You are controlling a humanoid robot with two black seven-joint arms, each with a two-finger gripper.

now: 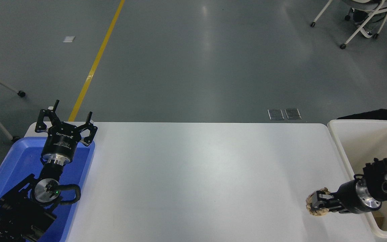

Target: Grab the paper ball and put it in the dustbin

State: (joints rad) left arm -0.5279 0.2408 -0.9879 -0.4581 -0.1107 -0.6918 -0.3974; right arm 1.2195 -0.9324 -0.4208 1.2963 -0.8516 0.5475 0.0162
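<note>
The tan paper ball (313,205) sits between the fingers of my right gripper (316,203), which is shut on it near the table's right edge, close over the white table (197,174). The right arm reaches in from the right, across the cream-white dustbin (339,141) that stands just off the table's right end. The ball is just left of the dustbin's near rim. My left gripper (66,117) is open and empty, parked at the lower left over a blue tray.
A shallow blue tray (10,168) lies at the table's left end under the left arm. A person's dark sleeve (375,114) shows behind the dustbin at the right edge. Wheeled chairs stand on the grey floor beyond.
</note>
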